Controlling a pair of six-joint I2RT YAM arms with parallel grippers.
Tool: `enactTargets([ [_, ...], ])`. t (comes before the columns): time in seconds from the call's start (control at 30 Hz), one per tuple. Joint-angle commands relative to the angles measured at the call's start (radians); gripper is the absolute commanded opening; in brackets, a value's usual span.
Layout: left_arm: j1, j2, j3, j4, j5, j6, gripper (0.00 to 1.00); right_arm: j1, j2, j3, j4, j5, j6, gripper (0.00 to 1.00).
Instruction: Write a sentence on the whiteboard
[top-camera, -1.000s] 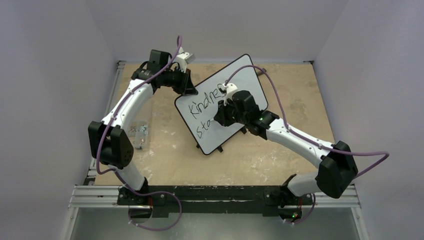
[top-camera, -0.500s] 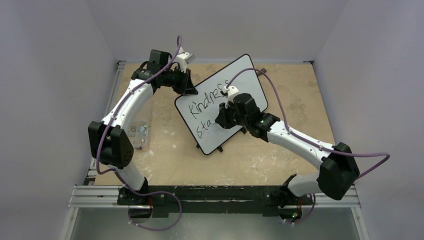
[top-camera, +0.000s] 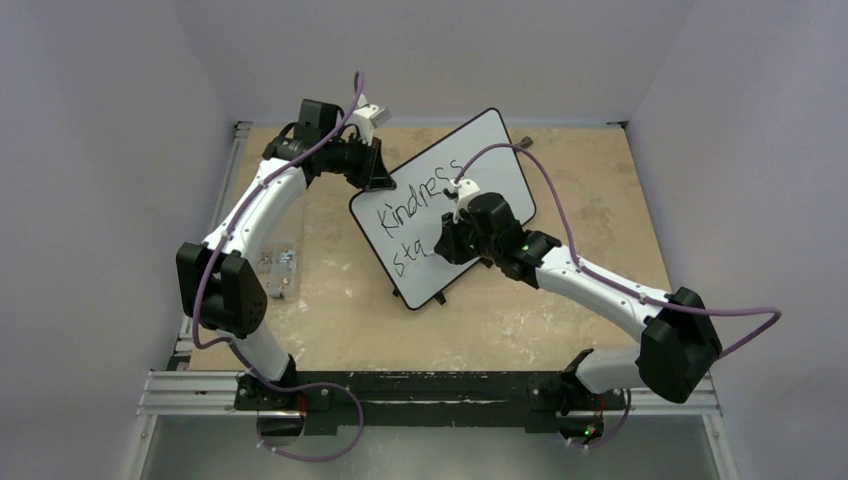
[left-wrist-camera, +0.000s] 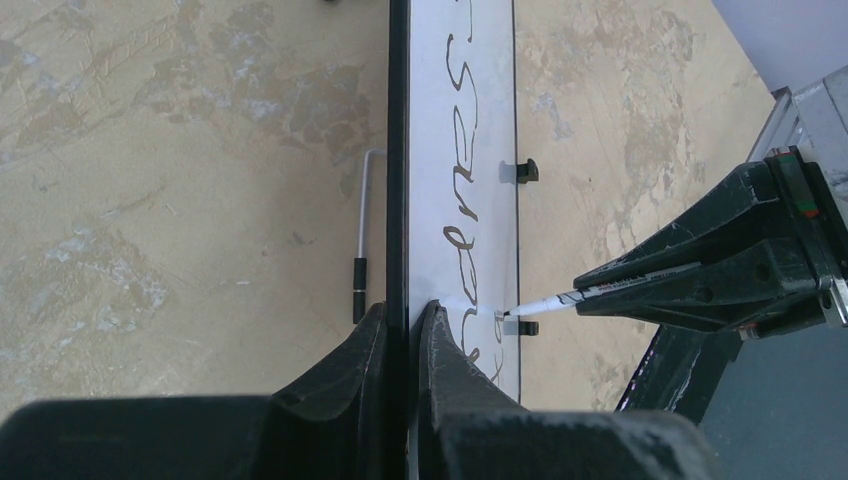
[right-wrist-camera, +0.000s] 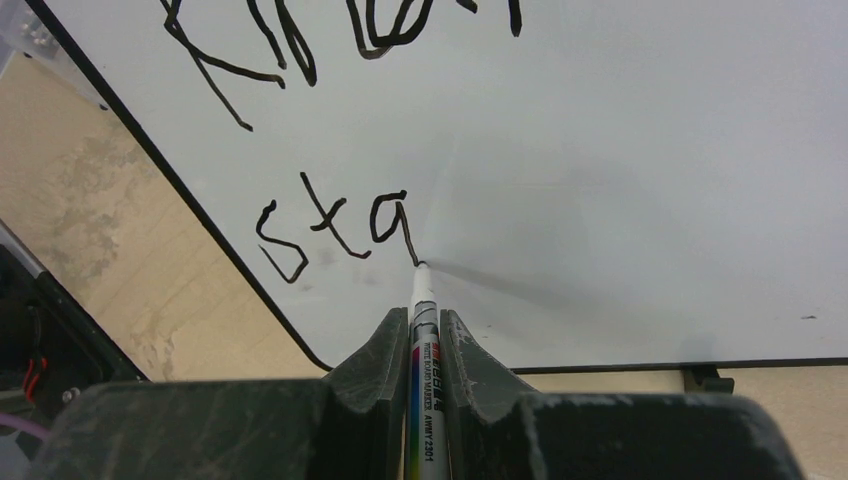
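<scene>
Right wrist: right end effector (right-wrist-camera: 420, 316) clenched on marker (right-wrist-camera: 422, 395), tip touching whiteboard (right-wrist-camera: 640, 180) at the end of "sta". Sentence (right-wrist-camera: 335, 228): upper line cut off, probably "Kindness". Left end effector (left-wrist-camera: 405, 308) clamps the board's edge, mid-desk (top-camera: 330, 300).

The left gripper (left-wrist-camera: 405, 312) pinches the black rim of the whiteboard (left-wrist-camera: 495, 120), which runs away edge-on with the sentence (left-wrist-camera: 462, 160) along it. From the right, the right gripper (left-wrist-camera: 610, 285) holds a marker (left-wrist-camera: 545, 303), its tip meeting the board.
</scene>
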Motion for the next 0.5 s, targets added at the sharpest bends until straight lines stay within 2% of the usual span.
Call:
enactTargets([
  [0.0, -0.012, -0.004, -0.009, -0.072, -0.16, 0.124, 0.0, -0.002, -0.047, 0.068, 0.004, 0.055, -0.011, 0.0],
  [0.2, -0.013, -0.003, -0.008, -0.072, -0.16, 0.124, 0.0, -0.007, -0.076, 0.087, 0.033, 0.062, -0.01, 0.0],
  [0.47, -0.013, -0.003, -0.008, -0.075, -0.159, 0.125, 0.0, -0.022, -0.036, 0.093, 0.081, 0.051, 0.0, 0.0],
])
